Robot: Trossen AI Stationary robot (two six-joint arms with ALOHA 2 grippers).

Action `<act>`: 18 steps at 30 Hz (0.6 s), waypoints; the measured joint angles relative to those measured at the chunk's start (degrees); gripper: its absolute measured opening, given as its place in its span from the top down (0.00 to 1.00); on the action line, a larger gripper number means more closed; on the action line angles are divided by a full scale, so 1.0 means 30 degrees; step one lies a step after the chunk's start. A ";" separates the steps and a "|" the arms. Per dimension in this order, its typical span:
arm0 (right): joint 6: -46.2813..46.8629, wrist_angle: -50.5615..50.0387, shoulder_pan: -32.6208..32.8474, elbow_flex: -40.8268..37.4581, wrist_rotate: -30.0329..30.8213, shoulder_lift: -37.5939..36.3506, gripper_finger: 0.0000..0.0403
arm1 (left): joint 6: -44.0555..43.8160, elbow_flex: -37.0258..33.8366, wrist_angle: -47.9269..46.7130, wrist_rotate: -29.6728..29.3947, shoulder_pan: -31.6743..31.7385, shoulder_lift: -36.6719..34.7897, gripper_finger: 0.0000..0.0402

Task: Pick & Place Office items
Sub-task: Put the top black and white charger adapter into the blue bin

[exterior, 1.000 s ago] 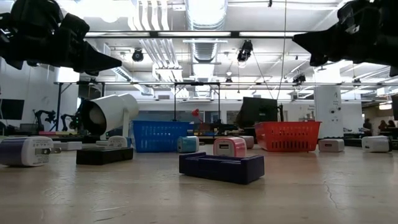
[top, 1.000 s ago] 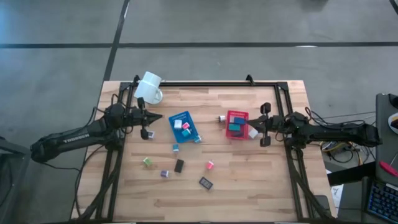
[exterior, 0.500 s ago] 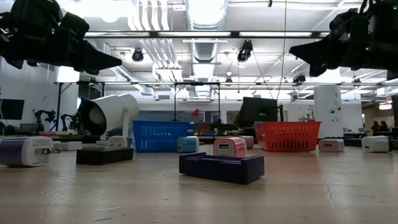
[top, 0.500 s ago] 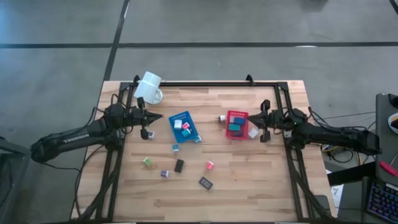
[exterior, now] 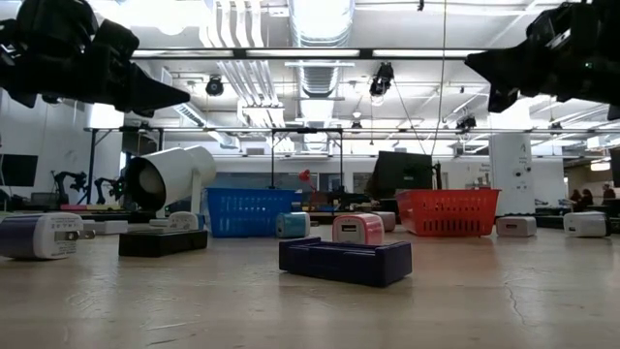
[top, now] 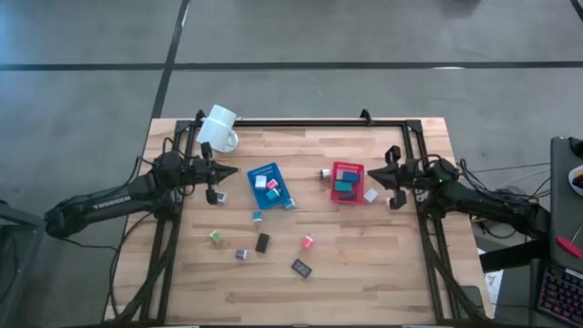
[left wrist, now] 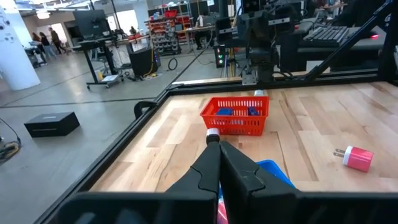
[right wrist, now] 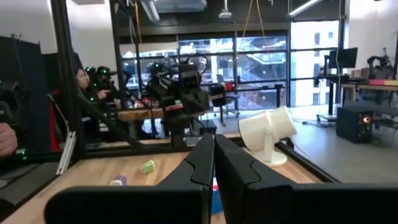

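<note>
- A wooden tabletop (top: 346, 260) with a black frame is seen from above, a dark robot arm reaching in from each side.
- At the far left corner, a white mug (top: 219, 128) lies tipped on its side.
- The left gripper (top: 230, 170) hovers above the tabletop between the mug and a blue tray; its jaws are pressed together and hold nothing.
- The blue tray (top: 256, 173) sits left of centre, with a white block (top: 260, 181) and a pink block (top: 271, 185) inside it.
- A teal block (top: 289, 204) lies just beside the tray's near right corner, and a small blue and white block (top: 258, 216) lies near its front edge.
- Nearer the front lie a green block (top: 216, 237), a purple block (top: 241, 254), a black block (top: 262, 242), a pink cube (top: 308, 241) and a dark flat block (top: 301, 268), all apart from one another.
- The red tray (top: 347, 168) sits right of centre, holding teal and blue blocks (top: 343, 186).
- A small white and pink block (top: 323, 172) lies just left of the red tray, and a white cube (top: 371, 195) just right of it.
- The right gripper (top: 374, 174) hovers to the right of the red tray; its jaws are pressed together and empty.
</note>
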 joint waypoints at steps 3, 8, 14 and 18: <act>-0.0015 -0.2146 0.0285 0.0544 0.0936 -0.1291 0.98 | -0.0060 -0.0027 -0.0055 0.0000 0.0000 0.0000 0.97; -0.1811 -0.6964 0.2339 0.1701 0.3955 -0.2981 0.98 | -0.0559 -0.0027 -0.0086 -0.0006 0.0000 0.0000 0.98; -0.3538 -0.6855 0.5281 0.1520 0.6247 -0.5157 0.98 | -0.0742 -0.0035 -0.0231 0.0295 -0.0015 0.0000 0.98; -0.4689 -0.6921 0.6214 0.0937 0.6370 -0.6438 0.98 | -0.1015 -0.0040 -0.0195 0.1719 -0.0036 0.0000 0.98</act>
